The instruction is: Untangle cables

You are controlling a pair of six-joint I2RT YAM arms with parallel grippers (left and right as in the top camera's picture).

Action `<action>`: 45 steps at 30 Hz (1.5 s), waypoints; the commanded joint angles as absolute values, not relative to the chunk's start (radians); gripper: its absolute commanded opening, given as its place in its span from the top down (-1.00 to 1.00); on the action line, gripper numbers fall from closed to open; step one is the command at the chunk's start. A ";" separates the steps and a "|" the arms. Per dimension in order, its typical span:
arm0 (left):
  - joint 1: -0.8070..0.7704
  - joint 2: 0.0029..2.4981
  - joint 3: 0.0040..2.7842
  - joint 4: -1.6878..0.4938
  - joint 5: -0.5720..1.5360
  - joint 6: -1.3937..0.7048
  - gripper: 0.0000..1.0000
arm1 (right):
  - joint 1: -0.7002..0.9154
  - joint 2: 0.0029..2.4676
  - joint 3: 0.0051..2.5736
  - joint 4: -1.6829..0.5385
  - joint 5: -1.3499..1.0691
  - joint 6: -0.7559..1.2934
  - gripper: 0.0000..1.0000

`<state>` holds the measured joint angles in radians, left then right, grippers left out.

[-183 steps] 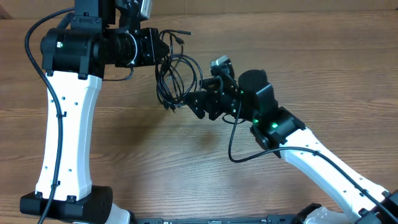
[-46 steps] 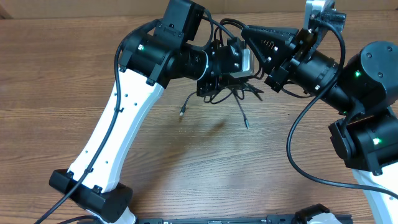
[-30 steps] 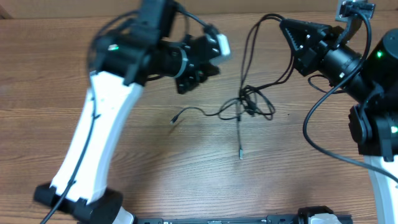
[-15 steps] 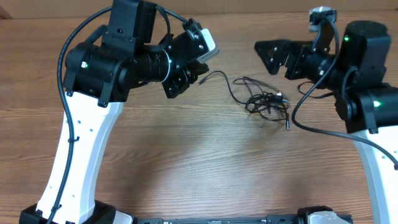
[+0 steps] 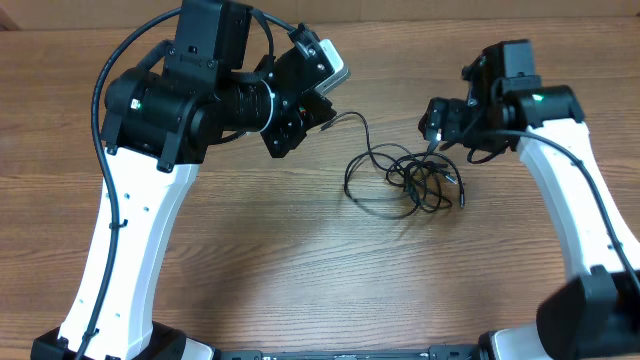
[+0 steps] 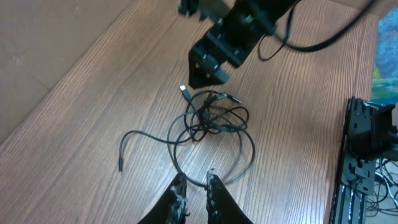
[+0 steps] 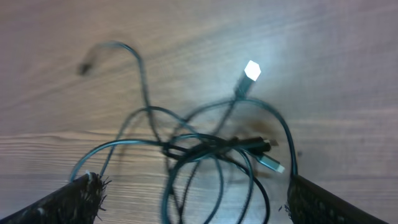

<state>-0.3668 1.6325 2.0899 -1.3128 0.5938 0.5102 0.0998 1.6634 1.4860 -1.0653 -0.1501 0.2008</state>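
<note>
The cables (image 5: pixel 405 180) lie in one loose black tangle on the wooden table, with a single strand trailing left toward my left gripper (image 5: pixel 322 108). In the left wrist view the tangle (image 6: pixel 211 121) lies beyond my left gripper (image 6: pixel 194 183), whose jaws stand a narrow gap apart with nothing between them. My right gripper (image 5: pixel 437 120) hangs wide open just above the tangle's right side. From the right wrist, the loops (image 7: pixel 205 149) lie on the table between the spread fingertips of my right gripper (image 7: pixel 193 196), and no fingertip touches them. A bright plug end (image 7: pixel 252 70) points away.
The table's far edge (image 5: pixel 420 18) runs along the top. A free plug end (image 6: pixel 121 165) lies left of the tangle. The right arm's dark gripper (image 6: pixel 208 68) shows beyond the tangle in the left wrist view. A black rack (image 6: pixel 367 168) stands at that view's right edge.
The right gripper has opened and let the cables go; they now lie on the table. The right arm has come down over the tangle. The left jaws have parted slightly.
</note>
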 commanded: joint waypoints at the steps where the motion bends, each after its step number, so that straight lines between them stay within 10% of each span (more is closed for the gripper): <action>1: -0.373 1.633 2.103 -1.316 0.591 0.489 0.75 | 0.107 1.731 1.492 -1.088 -0.115 0.299 -0.87; 10: -0.373 1.633 2.103 -1.328 0.591 0.489 0.75 | 0.143 1.782 1.492 -1.078 -0.387 0.504 -0.59; 37: -0.373 1.633 2.103 -1.420 0.557 0.464 0.81 | 0.337 1.783 1.111 -0.886 -0.140 0.938 -0.22; 39: -0.373 1.633 2.103 -1.426 0.557 0.464 0.82 | 0.337 1.783 1.111 -0.873 -0.127 0.935 -0.03; 42: -0.373 1.633 2.103 -1.429 0.557 0.464 0.82 | 0.337 1.783 1.111 -0.853 -0.123 0.934 0.92; 45: -0.373 1.633 2.103 -1.438 0.557 0.464 0.83 | 0.338 1.783 1.112 -0.814 -0.148 0.844 0.93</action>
